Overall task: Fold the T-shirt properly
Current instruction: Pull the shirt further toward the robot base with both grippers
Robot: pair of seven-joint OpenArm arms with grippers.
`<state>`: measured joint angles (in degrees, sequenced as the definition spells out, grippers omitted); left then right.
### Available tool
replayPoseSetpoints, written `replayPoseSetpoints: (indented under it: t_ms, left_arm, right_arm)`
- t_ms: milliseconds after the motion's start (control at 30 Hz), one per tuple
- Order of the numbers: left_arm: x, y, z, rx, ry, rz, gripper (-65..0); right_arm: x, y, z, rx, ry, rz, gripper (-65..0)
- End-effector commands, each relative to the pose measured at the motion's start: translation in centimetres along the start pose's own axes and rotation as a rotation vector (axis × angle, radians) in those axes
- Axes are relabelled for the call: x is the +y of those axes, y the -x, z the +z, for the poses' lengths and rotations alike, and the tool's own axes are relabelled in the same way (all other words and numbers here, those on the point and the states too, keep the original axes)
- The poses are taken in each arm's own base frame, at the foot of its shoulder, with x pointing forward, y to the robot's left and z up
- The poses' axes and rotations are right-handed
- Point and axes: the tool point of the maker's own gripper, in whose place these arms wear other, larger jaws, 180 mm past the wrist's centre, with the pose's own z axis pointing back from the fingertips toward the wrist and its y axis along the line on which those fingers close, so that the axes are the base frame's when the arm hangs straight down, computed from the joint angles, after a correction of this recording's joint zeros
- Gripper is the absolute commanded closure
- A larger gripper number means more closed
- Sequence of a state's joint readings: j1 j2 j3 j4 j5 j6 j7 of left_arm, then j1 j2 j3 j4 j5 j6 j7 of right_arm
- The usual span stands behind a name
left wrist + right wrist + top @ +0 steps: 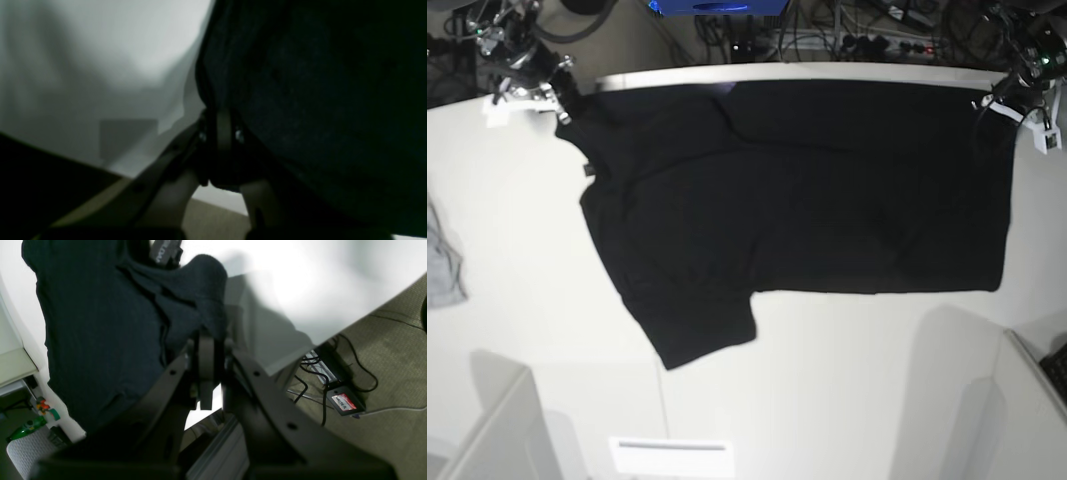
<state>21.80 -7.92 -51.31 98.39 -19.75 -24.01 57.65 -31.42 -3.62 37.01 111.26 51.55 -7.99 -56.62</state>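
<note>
Currently a white table (pixel 847 380) fills the scene, and across its far half lies the T-shirt (pixel 807 190), plain black side up, spread wide with one sleeve (pixel 702 325) trailing toward the near edge. At the far corners both arms have it pinched: the right gripper (pixel 562 100) is clamped on black cloth at one corner, the left gripper (pixel 999 105) clamped on the hem at the other, each pair of jaws closed tight with fabric bunched between them in the wrist views. The cloth looks soft, light and limp; it should drape and sag between the two holds rather than keep any shape, and a loose layer could slip or crease if pulled unevenly. Corners and hem edges appear the sound places to take it, as now, drawing both sides together at an even pace. A small grey cloth (pixel 442 265) sits well apart at the table's edge, and a white strip (pixel 670 447) lies near the front.
</note>
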Motion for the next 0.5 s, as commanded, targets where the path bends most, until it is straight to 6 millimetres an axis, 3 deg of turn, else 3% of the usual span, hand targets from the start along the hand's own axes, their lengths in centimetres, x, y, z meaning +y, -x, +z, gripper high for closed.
replayPoseSetpoints:
  t_ms: [0,333,467]
  left_arm:
    - [0.5,-1.1,0.4,-0.037,-0.014,-0.012,0.0]
    - [0.8,-0.3,0.5,-0.015,-0.019,-0.015,0.0]
    - [0.9,-0.4,0.6,-0.016,-0.028,-0.019,0.0]
  right_arm:
    - [0.3,-0.6,0.3,-0.021,-0.011,0.018,0.0]
    - [0.1,-0.7,0.4,-0.023,-0.004,0.011,0.0]
    - [0.3,0.3,0.3,0.037,-0.01,0.012,0.0]
